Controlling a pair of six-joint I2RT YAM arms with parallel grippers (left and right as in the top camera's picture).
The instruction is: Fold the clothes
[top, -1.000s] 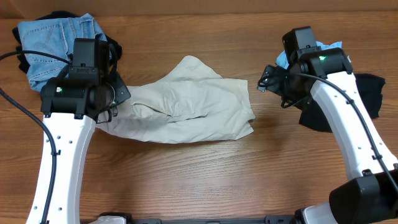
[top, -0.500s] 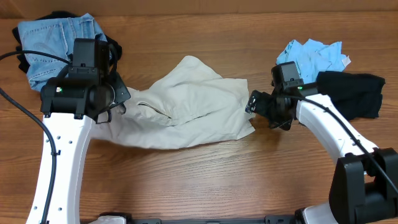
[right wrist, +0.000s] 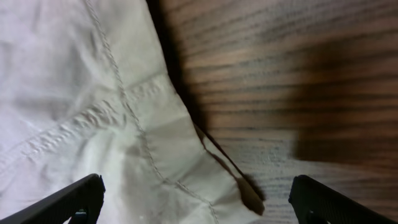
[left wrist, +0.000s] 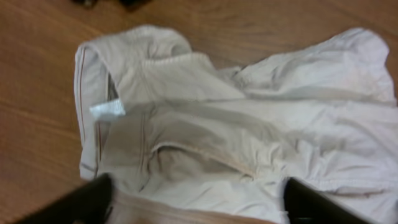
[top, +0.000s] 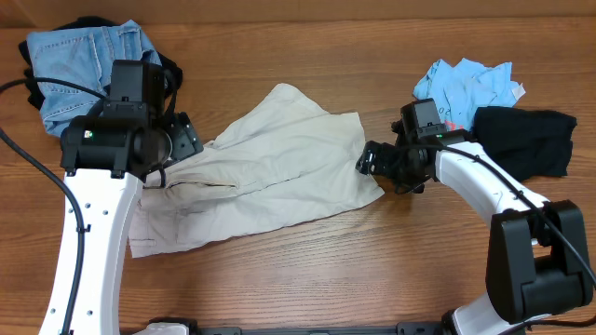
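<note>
Nearest the robot's side, the wooden table [top: 307,270] is bare up to the near edge of the cream trousers [top: 279,163]. They lie unfolded and creased across the middle of the table. One end reaches toward the near left, and the other ends at a stitched hem on the right.

The left wrist view shows the waistband end turned open, with a white label [left wrist: 107,111] sewn inside and a stitched pocket opening below it.

The left fingers [top: 183,140] hang over the left part of the trousers. They are spread wide and grip nothing, and the cloth lies loose beneath them.

The right fingers [top: 368,160] are at the right-hand hem, low over the corner of the cloth and the table beside it. They are likewise spread wide with nothing held. Whether they touch the cloth cannot be told.

At the far left, blue denim [top: 79,56] lies bunched on a dark piece [top: 172,74].

At the far right, a light-blue tee [top: 466,82] lies crumpled, touching a black garment [top: 521,140] just beside it. Both are well apart from the trousers.
</note>
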